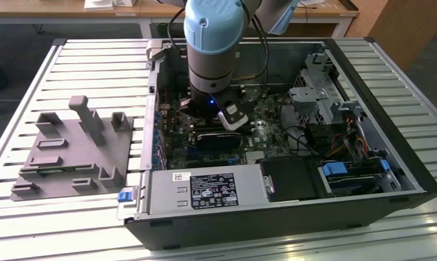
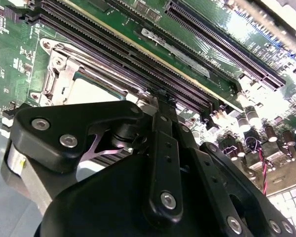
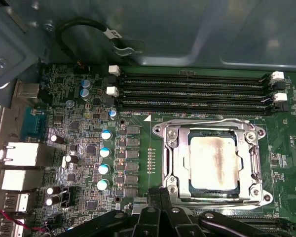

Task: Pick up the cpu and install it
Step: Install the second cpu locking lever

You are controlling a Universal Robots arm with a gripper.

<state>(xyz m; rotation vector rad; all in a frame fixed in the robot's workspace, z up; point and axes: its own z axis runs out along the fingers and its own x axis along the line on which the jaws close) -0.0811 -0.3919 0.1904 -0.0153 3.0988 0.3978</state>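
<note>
The cpu (image 3: pixel 213 162), a pale silvery square with smudged paste marks, lies flat inside the motherboard socket, ringed by the metal frame (image 3: pixel 170 163). A slice of the cpu (image 2: pixel 94 89) also shows past the black gripper body in the second wrist view. My gripper (image 3: pixel 161 193) is shut with nothing between its fingers. The fingertips hover just outside the socket frame's edge, apart from the cpu. In the exterior view the arm (image 1: pixel 212 54) reaches straight down into the open computer case (image 1: pixel 392 136), over the motherboard.
Long memory slots (image 3: pixel 192 91) run beside the socket, and capacitors (image 3: pixel 104 150) stand on its other side. In the exterior view a grey fixture with upright posts (image 1: pixel 73 147) sits at the left of the slatted table. The power supply (image 1: pixel 203 190) and drive cage (image 1: pixel 320 92) crowd the case.
</note>
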